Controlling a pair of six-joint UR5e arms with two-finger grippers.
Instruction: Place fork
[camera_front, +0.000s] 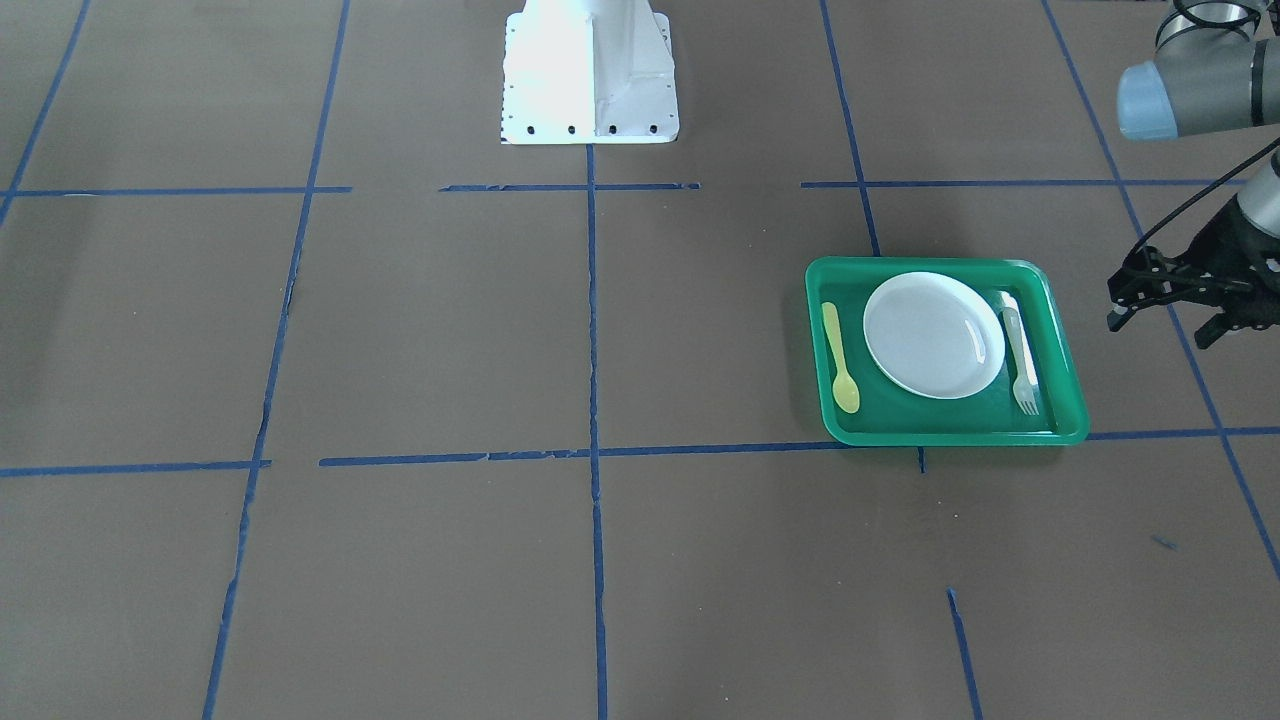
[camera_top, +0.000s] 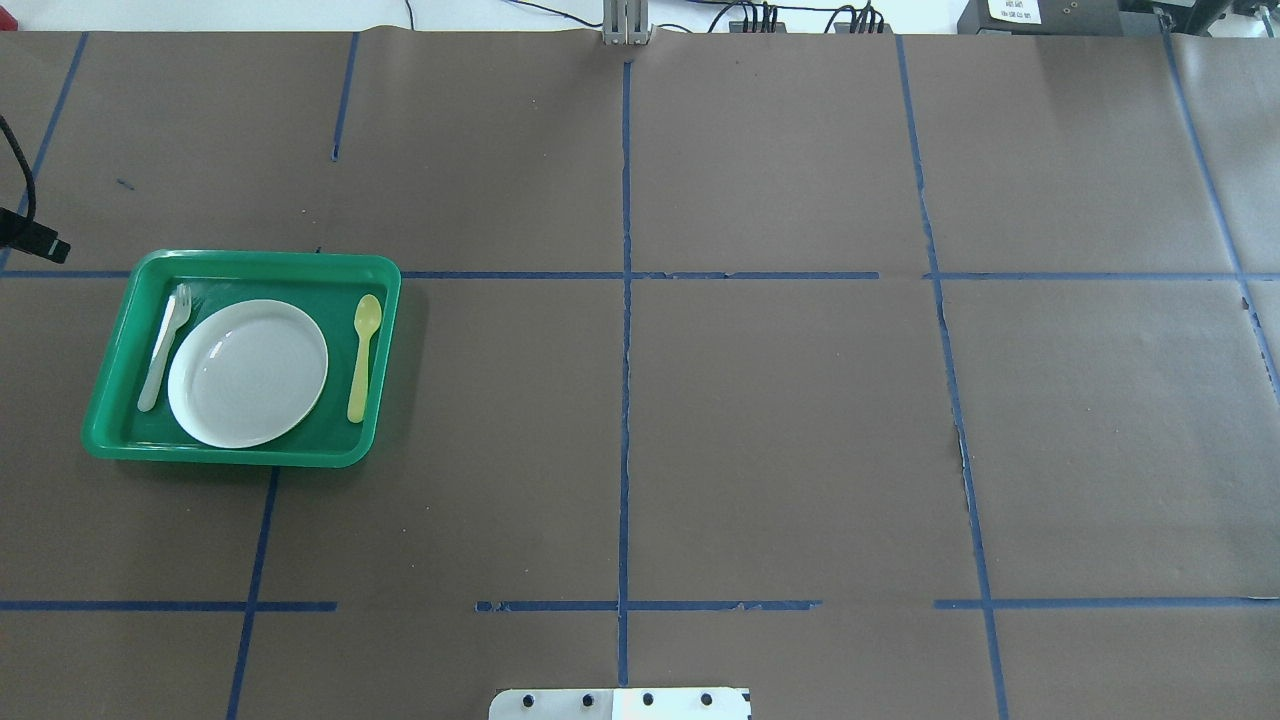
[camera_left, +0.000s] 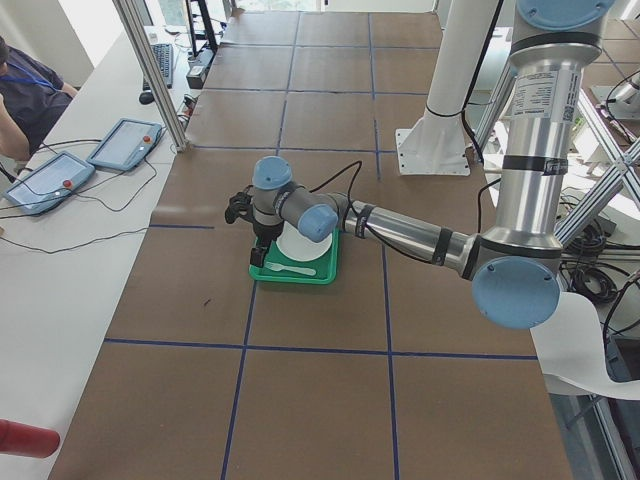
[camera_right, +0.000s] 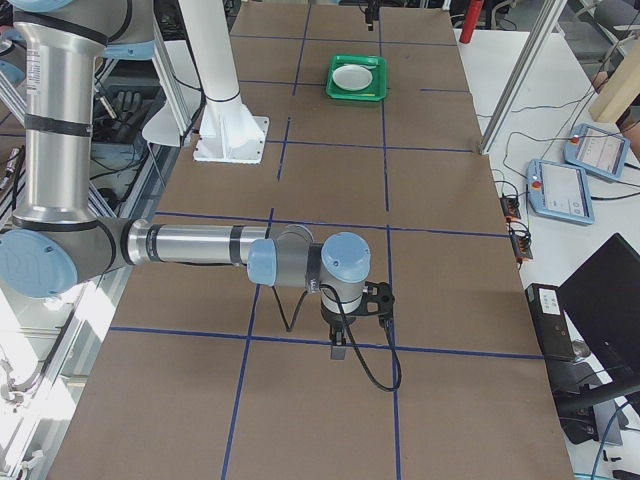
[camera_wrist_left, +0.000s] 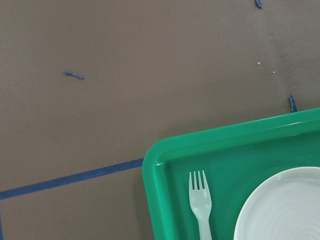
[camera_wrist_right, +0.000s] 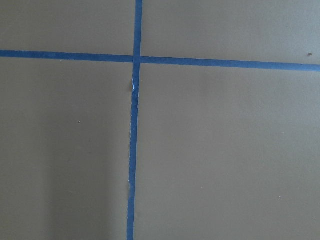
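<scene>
1. The fork (camera_front: 1021, 352) lies flat in the green tray (camera_front: 950, 437), in the strip between the plate (camera_front: 933, 335) and the tray wall on the robot's left. Its tines point away from the robot.
2. The fork handle runs just beside the plate rim; I cannot tell whether they touch.
3. The yellow spoon (camera_front: 840, 358) lies on the other side of the plate, parallel to the fork, with its bowl also pointing away from the robot.
4. The tray sits on the brown desk (camera_front: 450, 330), on the robot's left half.
5. The left end effector (camera_front: 1160, 330) hangs off the tray's fork side, apart from it, with its fingers spread and nothing between them.
6. The right end effector (camera_right: 345, 345) is over bare desk well apart from the tray; its fingers are spread wide.
</scene>
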